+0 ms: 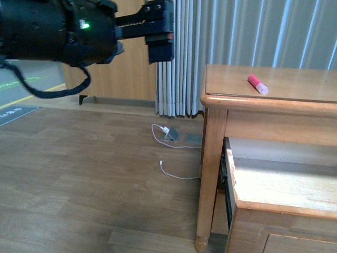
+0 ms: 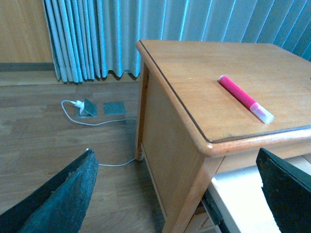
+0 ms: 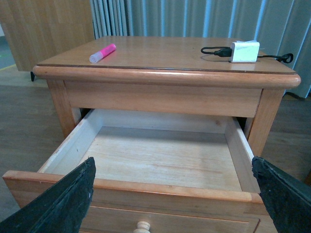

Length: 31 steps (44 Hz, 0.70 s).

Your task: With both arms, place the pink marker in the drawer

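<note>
Front view
- pink marker lies flat on the desk, toward its left side, pale cap end pointing at the front edge
- drawer stands pulled out below the top, nothing seen in the part that shows
- left arm hangs high at far left, well apart from the desk; side-on here, so the spread of its jaws can't be read
- white cable loops on the floor by the desk leg
- right arm not in view

Left wrist view
- left jaws wide apart, holding nothing; both fingers frame the desk corner
- marker is bare on the top, nothing touching it, set back from the rim

Right wrist view
- right jaws also spread wide and empty, looking down into the drawer
- pale wood bottom is bare; round knob sits at the front panel
- marker rests on the top above, near the corner
- white charger block with a black lead sits at the other end, well apart from it

Handling, judged
- short plastic barrel: light, stiff, not fragile
- smooth and round, so it may roll on the flat top if nudged, or slip in a loose pinch
- best hold looks to be across the magenta barrel at mid-length, clear of the cap, jaws closing square to its long axis
- marker not yet taken up; drawer already open to receive it
</note>
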### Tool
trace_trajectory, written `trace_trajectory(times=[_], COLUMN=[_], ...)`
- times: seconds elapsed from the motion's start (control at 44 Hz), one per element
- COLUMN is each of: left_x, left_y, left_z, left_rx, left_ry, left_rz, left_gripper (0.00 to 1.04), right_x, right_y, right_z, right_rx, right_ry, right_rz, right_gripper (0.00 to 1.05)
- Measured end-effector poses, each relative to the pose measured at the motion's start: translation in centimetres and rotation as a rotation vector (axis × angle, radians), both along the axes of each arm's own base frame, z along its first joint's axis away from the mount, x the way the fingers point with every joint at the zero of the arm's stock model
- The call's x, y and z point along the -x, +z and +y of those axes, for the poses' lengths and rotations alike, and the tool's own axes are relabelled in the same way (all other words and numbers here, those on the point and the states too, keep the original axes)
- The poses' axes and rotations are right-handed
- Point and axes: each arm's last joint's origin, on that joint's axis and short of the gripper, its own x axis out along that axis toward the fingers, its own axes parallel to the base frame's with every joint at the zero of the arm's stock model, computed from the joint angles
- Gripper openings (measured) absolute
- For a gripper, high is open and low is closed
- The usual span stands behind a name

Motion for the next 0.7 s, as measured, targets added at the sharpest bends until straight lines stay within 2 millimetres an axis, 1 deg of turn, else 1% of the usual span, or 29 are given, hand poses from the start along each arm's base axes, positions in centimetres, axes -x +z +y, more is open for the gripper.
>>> trace_trajectory(times=[0.091, 0.136, 0.227, 0.295, 0.386, 0.636, 0.705], left_x=[-1.7, -2.9, -4.5, -6.0, -7.5, -9.6, -10.3], left_y=[0.1, 0.2, 0.2, -0.1, -0.6, -1.7, -2.0], left_z=[-1.5, -2.7, -4.4, -6.3, -8.5, -12.4, -14.2], left_rx=[0.005, 0.008, 0.013, 0.024, 0.026, 0.027, 0.030], left_ry=[-0.020, -0.035, -0.062, -0.101, -0.138, -0.198, -0.222], left_rz=[0.006, 0.010, 0.009, 0.007, 0.015, 0.037, 0.049], left_gripper=[0.99, 0.99, 0.99, 0.99, 0.99, 0.99, 0.99], right_x=[0.0, 0.0, 0.0, 0.0, 0.0, 0.0, 0.0], right_y=[0.0, 0.0, 0.0, 0.0, 0.0, 0.0, 0.0], right_z=[0.0, 0.0, 0.0, 0.0, 0.0, 0.0, 0.0], right_rx=[0.000, 0.000, 0.000, 0.000, 0.000, 0.000, 0.000], right_ry=[0.000, 0.000, 0.000, 0.000, 0.000, 0.000, 0.000], right_rz=[0.000, 0.000, 0.000, 0.000, 0.000, 0.000, 0.000], right_gripper=[0.96, 0.96, 0.96, 0.96, 0.96, 0.96, 0.96])
